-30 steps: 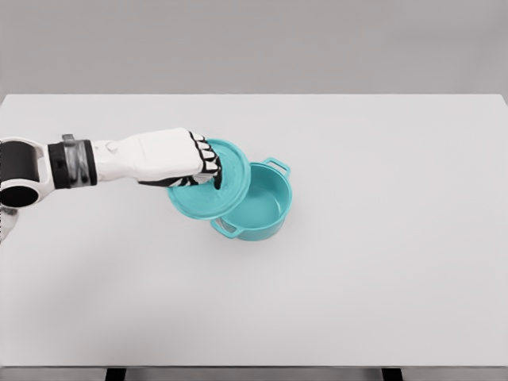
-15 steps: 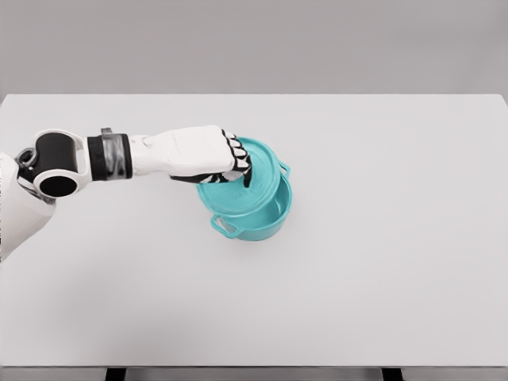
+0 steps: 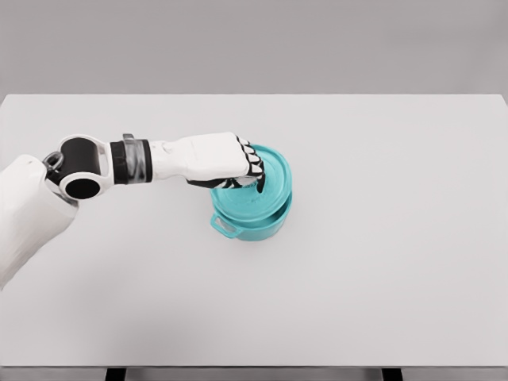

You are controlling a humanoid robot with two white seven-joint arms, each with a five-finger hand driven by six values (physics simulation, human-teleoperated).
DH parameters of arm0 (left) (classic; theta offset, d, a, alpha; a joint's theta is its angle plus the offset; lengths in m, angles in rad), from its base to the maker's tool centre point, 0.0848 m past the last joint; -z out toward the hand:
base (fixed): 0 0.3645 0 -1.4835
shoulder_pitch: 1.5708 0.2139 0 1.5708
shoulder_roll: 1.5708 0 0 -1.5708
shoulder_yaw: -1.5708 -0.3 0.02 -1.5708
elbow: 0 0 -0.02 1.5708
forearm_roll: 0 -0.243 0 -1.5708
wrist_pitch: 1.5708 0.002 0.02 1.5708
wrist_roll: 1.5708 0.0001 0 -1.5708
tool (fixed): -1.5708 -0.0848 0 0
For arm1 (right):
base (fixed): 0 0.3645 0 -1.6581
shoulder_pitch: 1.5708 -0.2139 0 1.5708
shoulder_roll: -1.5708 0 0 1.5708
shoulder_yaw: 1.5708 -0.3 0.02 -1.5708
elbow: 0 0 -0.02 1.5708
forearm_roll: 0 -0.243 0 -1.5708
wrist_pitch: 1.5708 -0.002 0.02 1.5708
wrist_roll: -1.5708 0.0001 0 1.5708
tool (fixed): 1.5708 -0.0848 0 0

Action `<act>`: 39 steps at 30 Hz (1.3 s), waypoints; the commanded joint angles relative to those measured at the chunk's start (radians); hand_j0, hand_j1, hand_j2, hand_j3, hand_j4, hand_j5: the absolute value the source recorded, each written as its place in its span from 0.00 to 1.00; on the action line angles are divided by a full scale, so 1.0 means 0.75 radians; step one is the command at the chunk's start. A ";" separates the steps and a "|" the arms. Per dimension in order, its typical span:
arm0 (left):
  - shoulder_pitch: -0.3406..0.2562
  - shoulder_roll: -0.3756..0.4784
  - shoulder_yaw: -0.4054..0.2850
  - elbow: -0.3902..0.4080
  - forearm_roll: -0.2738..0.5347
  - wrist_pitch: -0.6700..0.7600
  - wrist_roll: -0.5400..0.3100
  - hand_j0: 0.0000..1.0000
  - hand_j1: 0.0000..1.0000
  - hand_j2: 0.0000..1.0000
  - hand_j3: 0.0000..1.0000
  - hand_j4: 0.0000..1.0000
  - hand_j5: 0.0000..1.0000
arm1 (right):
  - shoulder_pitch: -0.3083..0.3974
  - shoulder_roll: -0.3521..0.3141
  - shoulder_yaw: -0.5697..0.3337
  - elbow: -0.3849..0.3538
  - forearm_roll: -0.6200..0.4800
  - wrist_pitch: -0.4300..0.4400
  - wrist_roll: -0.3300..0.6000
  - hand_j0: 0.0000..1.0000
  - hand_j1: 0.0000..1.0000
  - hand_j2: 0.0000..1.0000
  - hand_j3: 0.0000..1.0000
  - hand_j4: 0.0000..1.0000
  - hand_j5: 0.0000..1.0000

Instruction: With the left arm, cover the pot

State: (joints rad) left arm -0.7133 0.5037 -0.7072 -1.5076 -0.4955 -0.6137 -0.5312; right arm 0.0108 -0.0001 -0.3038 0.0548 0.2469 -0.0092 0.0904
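Observation:
A teal pot (image 3: 252,224) stands near the middle of the white table (image 3: 381,262), with one handle showing at its front left. A round teal lid (image 3: 270,186) lies over the pot's mouth, tilted slightly. My left hand (image 3: 248,173) reaches in from the left and is shut on the lid, its fingers curled over the lid's top. The lid's knob is hidden under the hand. The pot's inside is out of sight beneath the lid.
The table's front edge runs along the bottom of the view, with dark legs (image 3: 116,374) below it. A grey wall stands behind the far edge.
My left arm has carried the lid to the right, from beside the pot's left rim to over its mouth, so the pot's inside no longer shows.

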 commanded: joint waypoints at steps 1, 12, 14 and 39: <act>0.000 -0.001 0.000 0.002 0.008 0.004 0.003 0.53 0.53 0.53 0.53 0.53 0.53 | 0.002 0.000 0.000 -0.001 0.000 0.000 0.000 1.00 1.00 1.00 1.00 1.00 1.00; -0.002 0.001 -0.027 0.014 -0.010 0.004 0.001 0.54 0.54 0.54 0.54 0.54 0.54 | 0.000 0.000 0.000 -0.001 0.000 0.000 0.000 1.00 1.00 1.00 1.00 1.00 1.00; 0.000 0.001 -0.029 0.014 -0.018 0.004 0.001 0.54 0.54 0.54 0.54 0.54 0.54 | 0.002 0.000 0.000 0.001 0.000 0.000 0.000 1.00 1.00 1.00 1.00 1.00 1.00; -0.002 -0.025 -0.029 0.020 -0.022 0.004 0.001 0.63 0.63 0.63 0.63 0.63 0.63 | 0.002 0.000 0.000 -0.001 0.000 0.000 0.000 1.00 1.00 1.00 1.00 1.00 1.00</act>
State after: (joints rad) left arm -0.7148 0.4885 -0.7295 -1.4924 -0.5179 -0.6134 -0.5313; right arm 0.0123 -0.0001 -0.3038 0.0549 0.2469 -0.0092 0.0904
